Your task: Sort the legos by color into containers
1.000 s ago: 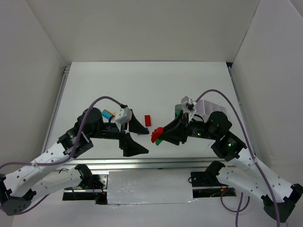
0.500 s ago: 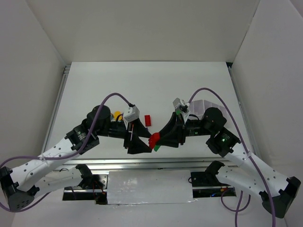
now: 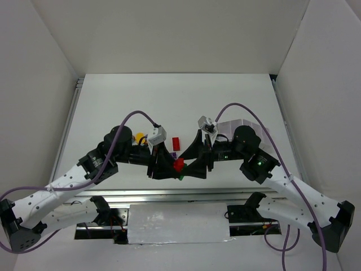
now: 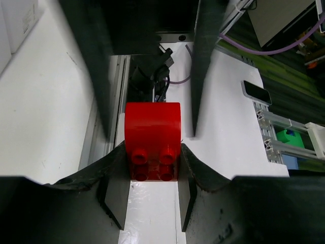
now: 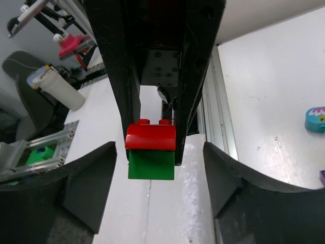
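Here a curved red lego (image 4: 152,137) caps a green lego (image 5: 151,165).

White table (image 3: 169,96), plain white back wall (image 3: 169,34) and side panels, metal rail (image 3: 67,130) along the table's left edge, soft even light, grey chair (image 5: 20,96) beyond.
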`<state>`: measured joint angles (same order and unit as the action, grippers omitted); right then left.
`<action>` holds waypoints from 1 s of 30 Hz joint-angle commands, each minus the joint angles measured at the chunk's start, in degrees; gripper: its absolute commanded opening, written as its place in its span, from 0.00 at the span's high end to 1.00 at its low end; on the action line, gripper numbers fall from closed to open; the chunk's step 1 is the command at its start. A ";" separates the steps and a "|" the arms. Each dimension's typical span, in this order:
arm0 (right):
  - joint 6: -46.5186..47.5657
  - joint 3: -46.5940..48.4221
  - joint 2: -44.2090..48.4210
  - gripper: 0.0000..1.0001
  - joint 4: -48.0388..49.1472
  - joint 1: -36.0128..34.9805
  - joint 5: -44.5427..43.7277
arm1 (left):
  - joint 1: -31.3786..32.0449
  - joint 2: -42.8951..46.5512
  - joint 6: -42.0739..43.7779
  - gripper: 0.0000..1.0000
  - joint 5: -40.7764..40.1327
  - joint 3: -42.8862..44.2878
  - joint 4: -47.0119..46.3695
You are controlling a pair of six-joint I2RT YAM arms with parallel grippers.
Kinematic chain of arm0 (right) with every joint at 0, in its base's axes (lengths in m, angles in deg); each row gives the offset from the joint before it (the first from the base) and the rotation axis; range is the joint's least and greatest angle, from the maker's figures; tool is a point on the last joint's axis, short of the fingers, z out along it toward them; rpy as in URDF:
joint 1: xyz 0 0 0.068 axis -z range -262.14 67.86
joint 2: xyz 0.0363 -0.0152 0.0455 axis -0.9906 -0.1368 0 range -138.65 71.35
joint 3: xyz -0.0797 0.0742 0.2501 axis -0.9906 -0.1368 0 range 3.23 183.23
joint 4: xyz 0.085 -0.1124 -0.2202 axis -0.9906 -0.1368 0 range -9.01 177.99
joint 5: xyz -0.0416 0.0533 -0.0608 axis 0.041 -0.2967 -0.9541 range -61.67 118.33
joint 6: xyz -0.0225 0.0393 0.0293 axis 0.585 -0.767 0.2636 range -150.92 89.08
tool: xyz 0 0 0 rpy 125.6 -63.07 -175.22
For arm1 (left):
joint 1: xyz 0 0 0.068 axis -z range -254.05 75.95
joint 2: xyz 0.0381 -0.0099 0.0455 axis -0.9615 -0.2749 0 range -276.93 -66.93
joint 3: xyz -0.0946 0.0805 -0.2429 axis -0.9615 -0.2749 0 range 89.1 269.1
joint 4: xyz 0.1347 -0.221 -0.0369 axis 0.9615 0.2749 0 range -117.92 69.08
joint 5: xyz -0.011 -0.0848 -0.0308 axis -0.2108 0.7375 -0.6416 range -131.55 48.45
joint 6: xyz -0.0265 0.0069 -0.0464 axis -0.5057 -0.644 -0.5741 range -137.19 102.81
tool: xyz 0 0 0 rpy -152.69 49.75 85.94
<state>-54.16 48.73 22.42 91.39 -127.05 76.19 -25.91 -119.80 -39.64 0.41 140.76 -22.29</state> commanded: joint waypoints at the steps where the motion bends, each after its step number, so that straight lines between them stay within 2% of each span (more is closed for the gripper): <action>1: 0.57 1.09 1.28 0.19 2.05 -0.53 -3.47 | 0.46 2.06 1.36 1.00 1.37 2.04 -3.08; 2: -0.48 0.30 1.81 0.14 3.79 -0.53 -3.99 | 0.38 3.10 1.36 1.00 1.29 1.87 -3.34; 4: -1.62 -2.42 2.95 0.14 6.08 -0.36 -2.78 | 0.38 4.25 1.01 1.00 0.50 1.17 -4.39; 7: -4.52 -4.89 3.05 0.23 10.48 -0.36 -0.05 | 0.38 5.49 0.66 1.00 1.20 0.55 -5.19; 10: -5.58 -5.68 2.78 0.39 12.77 -0.36 0.66 | 0.38 4.79 0.92 1.00 1.55 1.34 -4.93; 12: -6.02 -5.59 2.78 0.39 13.91 -0.36 0.84 | 0.38 3.82 0.84 1.00 1.90 1.60 -4.84; 14: -6.46 -5.33 2.96 0.32 14.62 -0.36 1.10 | 0.38 3.29 0.58 1.00 1.55 1.43 -4.93; 17: -6.73 -4.80 3.22 0.34 15.23 -0.45 1.45 | 0.46 3.03 0.40 1.00 0.94 1.08 -5.19; 18: -6.73 -4.71 3.22 0.38 15.23 -0.53 1.45 | 0.46 3.03 0.31 1.00 1.02 0.99 -5.10; 21: -7.08 -4.45 2.79 0.58 15.76 -0.53 1.36 | 0.38 3.03 0.22 1.00 0.68 0.99 -5.10; 22: -6.99 -4.28 2.61 0.76 15.67 -0.53 1.54 | 0.38 3.03 0.31 1.00 0.24 1.07 -5.19; 24: -6.55 -4.36 1.91 0.87 14.80 -0.53 1.45 | 0.38 3.03 0.31 1.00 -0.73 1.43 -5.01; 25: -6.38 -4.54 1.82 0.98 14.53 -0.45 1.19 | 0.38 3.11 0.22 1.00 -1.17 1.60 -4.93; 28: -3.84 -4.80 1.82 1.00 11.03 -0.53 -0.12 | 0.38 3.55 0.14 1.00 -2.57 2.30 -4.31; 30: 0.71 -4.45 2.87 1.00 3.51 -0.10 -7.48 | 0.38 4.08 0.57 1.00 -6.87 3.18 -1.42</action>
<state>-58.99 43.37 24.85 101.64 -127.26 75.58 -25.82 -116.65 -39.82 -1.91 140.78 -22.36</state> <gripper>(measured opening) 0.435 0.479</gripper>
